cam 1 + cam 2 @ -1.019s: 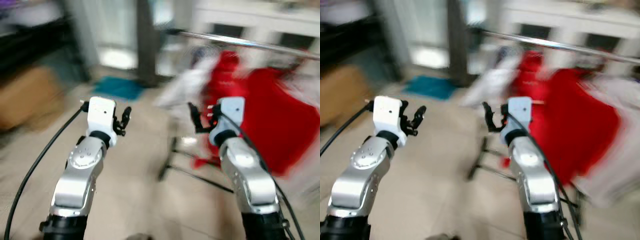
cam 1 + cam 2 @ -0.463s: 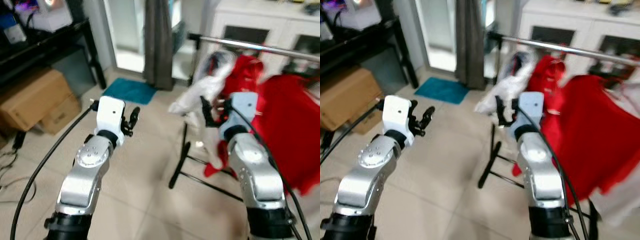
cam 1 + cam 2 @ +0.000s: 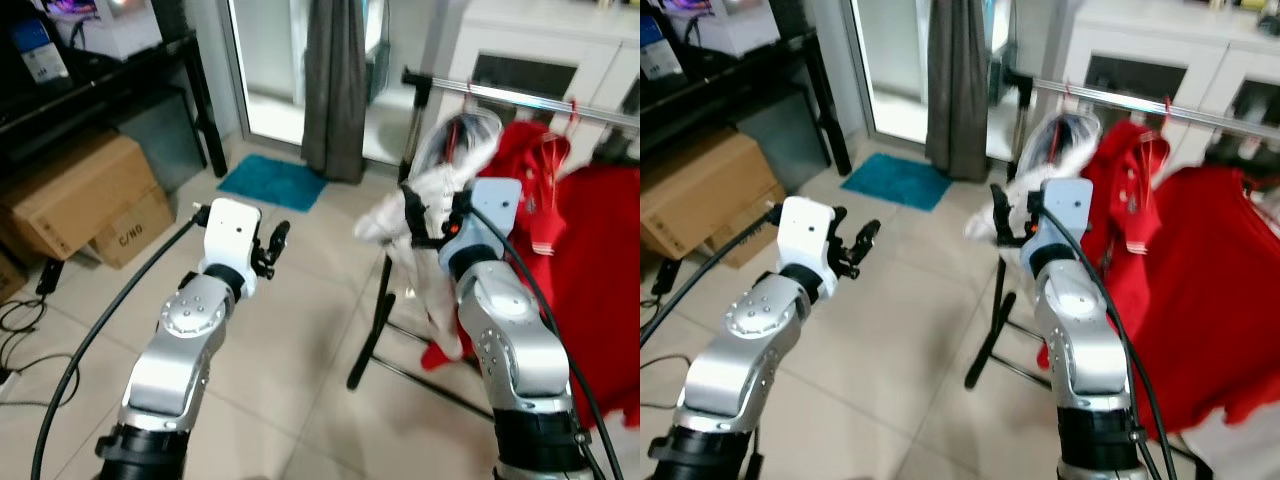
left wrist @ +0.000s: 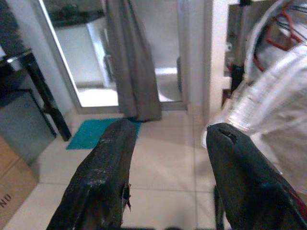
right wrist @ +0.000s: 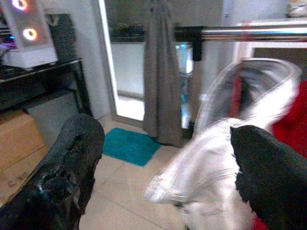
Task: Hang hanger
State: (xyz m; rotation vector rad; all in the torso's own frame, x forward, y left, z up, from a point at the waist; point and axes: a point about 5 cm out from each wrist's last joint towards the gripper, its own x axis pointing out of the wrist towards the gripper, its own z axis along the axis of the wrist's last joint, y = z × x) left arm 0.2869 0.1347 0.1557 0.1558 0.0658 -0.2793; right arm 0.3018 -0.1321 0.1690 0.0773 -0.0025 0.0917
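A clothes rack with a silver rail (image 3: 520,95) stands ahead on my right. On it hang a white garment (image 3: 440,175) and red garments (image 3: 590,250), with red hanger hooks (image 3: 1167,105) over the rail. My right gripper (image 3: 1012,215) is raised just in front of the white garment, open and holding nothing. In the right wrist view the rail (image 5: 259,33) and white garment (image 5: 230,143) lie close ahead between the black fingers (image 5: 67,177). My left gripper (image 3: 275,240) is held up over the floor left of the rack, open and holding nothing.
The rack's black post and floor legs (image 3: 375,330) stand beside my right arm. Cardboard boxes (image 3: 70,195) and a black shelf unit (image 3: 100,80) are on the left. A teal mat (image 3: 272,182) and a grey curtain (image 3: 335,80) lie ahead; a white cabinet (image 3: 540,60) is behind the rack.
The camera has moved and the blur has cleared; the rack now sits nearer and sharper. Both arms stay raised, the right one a little higher than before, with fingers apart.
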